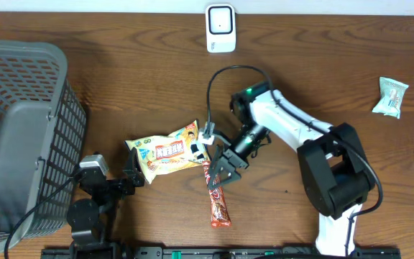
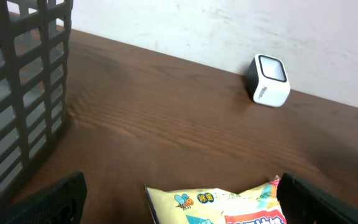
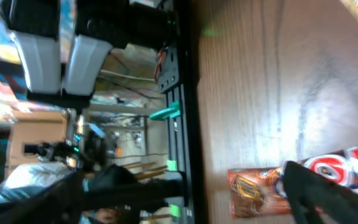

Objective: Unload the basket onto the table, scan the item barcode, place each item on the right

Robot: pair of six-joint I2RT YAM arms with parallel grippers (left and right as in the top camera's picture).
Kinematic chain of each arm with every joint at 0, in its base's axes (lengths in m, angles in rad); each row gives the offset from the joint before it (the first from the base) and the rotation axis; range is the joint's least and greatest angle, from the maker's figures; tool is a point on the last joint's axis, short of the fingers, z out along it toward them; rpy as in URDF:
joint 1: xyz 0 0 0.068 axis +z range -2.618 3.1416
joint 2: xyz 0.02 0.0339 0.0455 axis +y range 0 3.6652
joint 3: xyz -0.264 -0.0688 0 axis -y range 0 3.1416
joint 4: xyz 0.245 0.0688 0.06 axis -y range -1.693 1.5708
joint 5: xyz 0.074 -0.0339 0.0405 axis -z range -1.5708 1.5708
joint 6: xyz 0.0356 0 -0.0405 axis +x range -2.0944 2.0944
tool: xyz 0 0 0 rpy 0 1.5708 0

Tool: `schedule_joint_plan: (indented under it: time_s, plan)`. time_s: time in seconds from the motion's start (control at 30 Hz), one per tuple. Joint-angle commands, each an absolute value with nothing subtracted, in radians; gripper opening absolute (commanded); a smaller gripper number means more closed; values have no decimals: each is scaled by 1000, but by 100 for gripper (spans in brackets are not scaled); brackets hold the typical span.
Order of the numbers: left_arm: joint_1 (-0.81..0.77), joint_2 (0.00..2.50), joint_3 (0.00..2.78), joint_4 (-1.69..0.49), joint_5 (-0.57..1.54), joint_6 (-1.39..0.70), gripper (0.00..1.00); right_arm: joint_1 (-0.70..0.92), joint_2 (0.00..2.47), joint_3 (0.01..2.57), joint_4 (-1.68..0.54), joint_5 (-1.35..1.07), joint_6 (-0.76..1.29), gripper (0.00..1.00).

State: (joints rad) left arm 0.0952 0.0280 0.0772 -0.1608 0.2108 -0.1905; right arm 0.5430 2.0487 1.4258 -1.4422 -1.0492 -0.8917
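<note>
While the right claw (image 1: 220,176) hangs spread wide over the table (image 1: 121,72), the overhead view shows a long red snack bar (image 1: 219,205) lying flat right under it. The bar's upper end is beneath the fingers and the rest reaches out past them toward the near edge. Whether the fingers touch the wrapper cannot be told. A yellow snack bag (image 1: 165,151) lies between this claw and the left claw (image 1: 136,177), which is also spread, at the bag's near corner. The white scanner (image 1: 221,27) stands well beyond the right claw at the far edge. A grey basket (image 1: 20,129) sits to the left of the left claw.

From the left wrist, the left claw (image 2: 185,199) stands wide apart with the top of the yellow bag (image 2: 229,208) between its fingers. The scanner (image 2: 269,81) is far ahead and the basket (image 2: 17,93) is off to the left.

From the right wrist, the right claw (image 3: 188,196) gapes, with the snack bar (image 3: 257,190) lying on the wood between its fingers.
</note>
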Motion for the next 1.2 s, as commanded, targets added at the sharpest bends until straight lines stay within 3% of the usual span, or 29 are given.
schedule_joint_plan:
  time_s: [0.0,0.07,0.17,0.27,0.6,0.83,1.13,1.17]
  plan:
    - [92,25,54,-172,217,-200,98,601,2053,1437,-1391,-991,-618,99]
    - [92,25,54,-172,217,-200,98,636,2053,1437,-1309,-847,-389,99]
    - [92,25,54,-172,217,-200,98,706,2048,1438,-1229,-381,46,99]
    - [92,25,54,-172,217,-200,98,775,2031,1439,-1247,-133,243,99]
    - [92,25,54,-172,217,-200,98,977,2009,1435,-1188,-122,368,99]
    - [92,25,54,-172,217,-200,98,1088,2010,1415,-1182,-42,620,99]
    - [92,25,54,-172,217,-200,98,1078,2023,1275,-996,-6,669,99]
    - [92,25,54,-172,217,-200,98,1069,2023,1273,-1001,-3,669,95]
